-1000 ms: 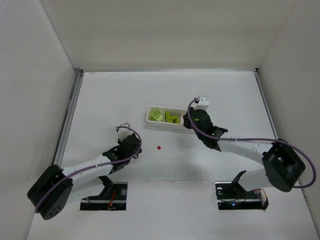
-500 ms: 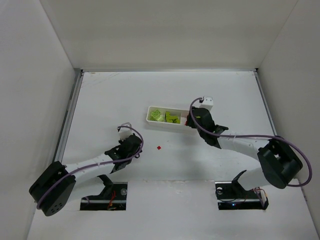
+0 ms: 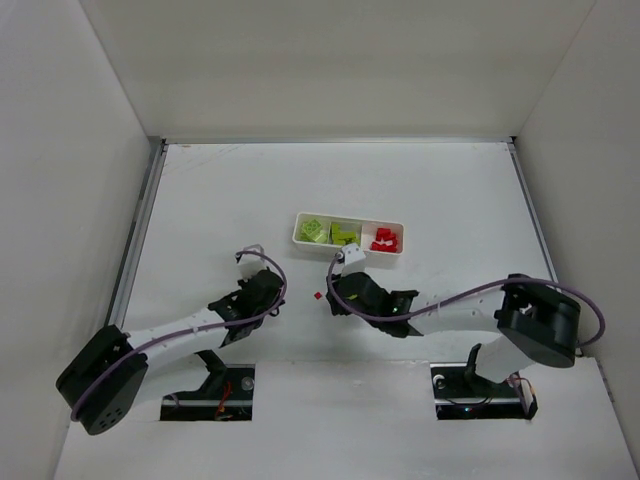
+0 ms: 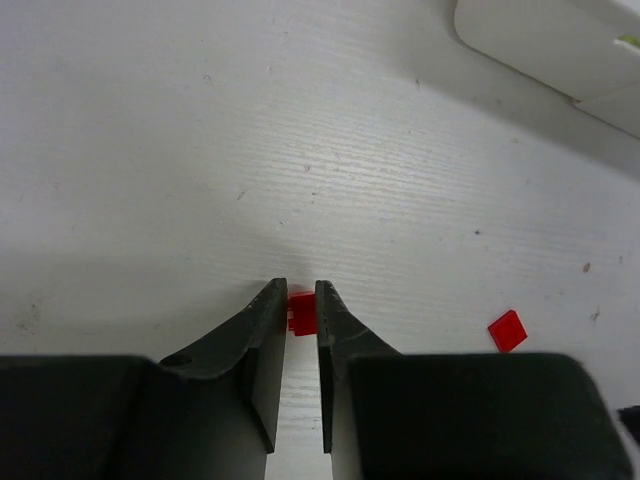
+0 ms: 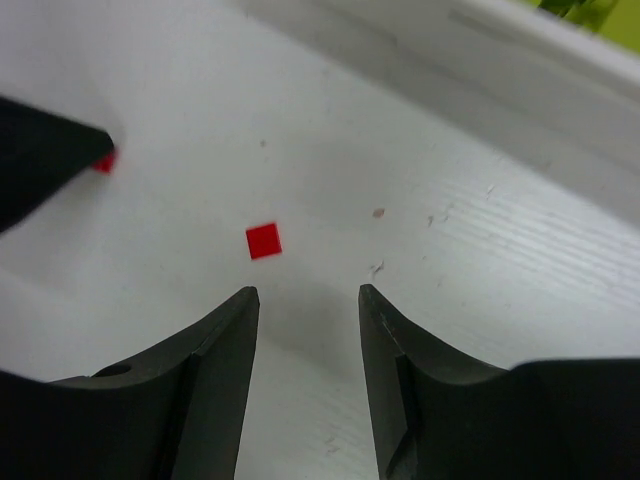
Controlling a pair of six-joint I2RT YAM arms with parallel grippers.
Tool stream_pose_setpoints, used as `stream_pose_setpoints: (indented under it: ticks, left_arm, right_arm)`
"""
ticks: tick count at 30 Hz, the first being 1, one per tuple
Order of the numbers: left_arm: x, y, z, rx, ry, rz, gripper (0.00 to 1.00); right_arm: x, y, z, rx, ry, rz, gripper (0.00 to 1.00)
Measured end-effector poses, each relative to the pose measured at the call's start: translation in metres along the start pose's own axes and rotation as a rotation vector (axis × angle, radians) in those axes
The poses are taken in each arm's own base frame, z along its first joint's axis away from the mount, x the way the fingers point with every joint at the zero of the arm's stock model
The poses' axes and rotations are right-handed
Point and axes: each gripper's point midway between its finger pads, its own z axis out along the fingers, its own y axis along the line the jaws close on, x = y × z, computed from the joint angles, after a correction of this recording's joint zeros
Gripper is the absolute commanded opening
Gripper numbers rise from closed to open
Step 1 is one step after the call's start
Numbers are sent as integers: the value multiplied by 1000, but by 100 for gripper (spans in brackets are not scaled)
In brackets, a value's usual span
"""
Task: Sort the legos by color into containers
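Note:
The white tray (image 3: pixel 396 250) holds lime-green legos (image 3: pixel 315 230) in its left and middle compartments (image 3: pixel 345 235) and several red legos (image 3: pixel 383 240) in the right one. My left gripper (image 3: pixel 270 293) rests low on the table, and in its wrist view its jaws (image 4: pixel 300 290) are shut on a small red lego (image 4: pixel 303 312). A loose red lego (image 3: pixel 316 296) lies on the table between the grippers; it also shows in the left wrist view (image 4: pixel 507 330) and the right wrist view (image 5: pixel 264 241). My right gripper (image 3: pixel 333 297) is open and empty (image 5: pixel 308 292), just short of that lego.
The tray's near wall shows in the top right of the right wrist view (image 5: pixel 520 60), and its corner in the left wrist view (image 4: pixel 560 45). The left gripper's tip (image 5: pixel 50 165) with its red lego (image 5: pixel 104 162) shows at the left of the right wrist view. White walls enclose the table.
My right gripper has left the tray's right compartment and swung down and left to the loose red lego. The red legos in the tray now show. The left arm has barely moved.

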Motion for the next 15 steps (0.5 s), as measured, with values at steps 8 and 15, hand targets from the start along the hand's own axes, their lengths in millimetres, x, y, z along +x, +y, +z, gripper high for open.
stream_pose_setpoints:
  ticks: [8,15]
  left_arm:
    - [-27,-17,-12,76,-58,-41,12]
    - [-63,-41,-30,173,-137,-98,12]
  right_arm:
    - [35,12,14,-2,82,-82,50]
    - [36,21,25,-8,85,-104,48]
